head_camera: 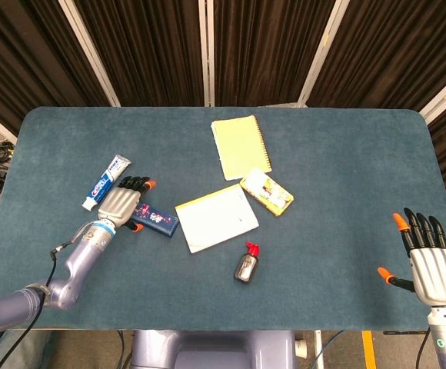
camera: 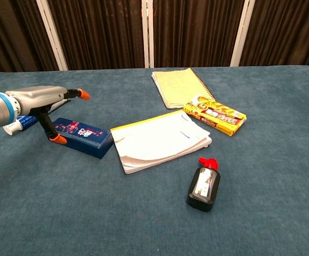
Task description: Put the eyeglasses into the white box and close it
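The blue-carpeted worktop [head_camera: 346, 169] fills the room in front of me, dark curtains behind its far edge. Near the middle lies a white notepad [head_camera: 216, 217] with a yellow top strip. Toward the far edge sits a pale yellow spiral notebook [head_camera: 241, 146]. Just beside the white notepad's right corner is a yellow packet [head_camera: 266, 192], and closer to the near edge stands apart a small black ink bottle [head_camera: 246, 264] with a red cap, lying on its side.

Over on the left side, the left hand [head_camera: 121, 204] hangs above the left end of a dark blue box [camera: 81, 137], fingers [camera: 79, 94] spread and released, holding nothing; its thumb tip reaches down beside the box. A toothpaste tube [head_camera: 106, 181] lies just beyond it toward the left edge.

The right hand [head_camera: 434, 269] is at the near right corner, fingers splayed, empty.

I cannot see any eyeglasses or white box on the worktop.
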Motion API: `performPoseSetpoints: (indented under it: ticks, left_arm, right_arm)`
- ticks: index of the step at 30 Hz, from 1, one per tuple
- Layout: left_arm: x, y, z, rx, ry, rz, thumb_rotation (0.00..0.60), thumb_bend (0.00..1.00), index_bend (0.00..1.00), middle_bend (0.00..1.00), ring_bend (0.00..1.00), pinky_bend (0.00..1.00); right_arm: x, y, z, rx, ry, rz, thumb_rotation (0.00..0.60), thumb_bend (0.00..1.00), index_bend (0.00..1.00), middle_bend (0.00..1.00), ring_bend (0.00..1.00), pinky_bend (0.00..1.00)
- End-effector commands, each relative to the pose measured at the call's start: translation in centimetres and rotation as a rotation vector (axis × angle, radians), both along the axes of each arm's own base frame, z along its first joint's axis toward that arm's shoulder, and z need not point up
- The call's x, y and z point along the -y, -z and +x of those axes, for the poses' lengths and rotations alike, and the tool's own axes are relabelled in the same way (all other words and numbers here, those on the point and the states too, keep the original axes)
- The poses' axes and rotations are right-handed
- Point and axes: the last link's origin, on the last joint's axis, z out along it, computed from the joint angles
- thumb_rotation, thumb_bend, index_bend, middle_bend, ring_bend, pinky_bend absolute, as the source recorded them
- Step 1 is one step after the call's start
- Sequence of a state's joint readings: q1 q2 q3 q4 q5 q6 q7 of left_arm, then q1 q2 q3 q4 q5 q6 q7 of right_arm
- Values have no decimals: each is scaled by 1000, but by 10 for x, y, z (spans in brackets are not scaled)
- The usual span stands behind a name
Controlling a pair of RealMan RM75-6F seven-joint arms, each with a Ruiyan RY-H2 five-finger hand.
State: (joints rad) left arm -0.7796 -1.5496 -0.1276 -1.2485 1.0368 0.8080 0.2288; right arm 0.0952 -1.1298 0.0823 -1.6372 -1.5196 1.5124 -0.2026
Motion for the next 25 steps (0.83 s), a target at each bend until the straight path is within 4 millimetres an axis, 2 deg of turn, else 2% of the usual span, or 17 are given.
performPoseSetpoints:
  ticks: [1,5,6,7,10,14,22,23,25]
  left_arm:
    - [3,-15,0,21,7,37,600,0,3,0,0,0]
    - [10,-45,-2,48,18,106,600,0,0,0,0,0]
    - [18,-70,-8,62,17,178,600,0,0,0,0,0]
    - [27,-83,-10,66,17,202,600,0,0,0,0,0]
    - [50,-114,-21,62,-6,273,600,0,0,0,0,0]
    - [96,-158,-48,49,-72,422,600,0,0,0,0,0]
    - [152,-202,-79,-20,-128,555,600,0,0,0,0,0]
    - [161,-206,-84,-10,-142,560,600,0,0,0,0,0]
    - [166,-207,-89,12,-148,555,600,0,0,0,0,0]
  right_arm:
    - [-1,0,1,3,-4,1,600,0,0,0,0,0]
    - [-2,-1,3,10,-15,2,600,0,0,0,0,0]
    - [-3,-2,4,17,-20,1,600,0,0,0,0,0]
    - [-3,-2,4,20,-21,1,600,0,0,0,0,0]
    - [-3,-4,4,28,-26,0,600,0,0,0,0,0]
    - [-3,-6,5,43,-36,-4,600,0,0,0,0,0]
    - [-4,-7,8,30,-54,-17,600,0,0,0,0,0]
    - [-4,-7,8,28,-53,-17,600,0,0,0,0,0]
    - [-4,-7,8,28,-51,-16,600,0,0,0,0,0]
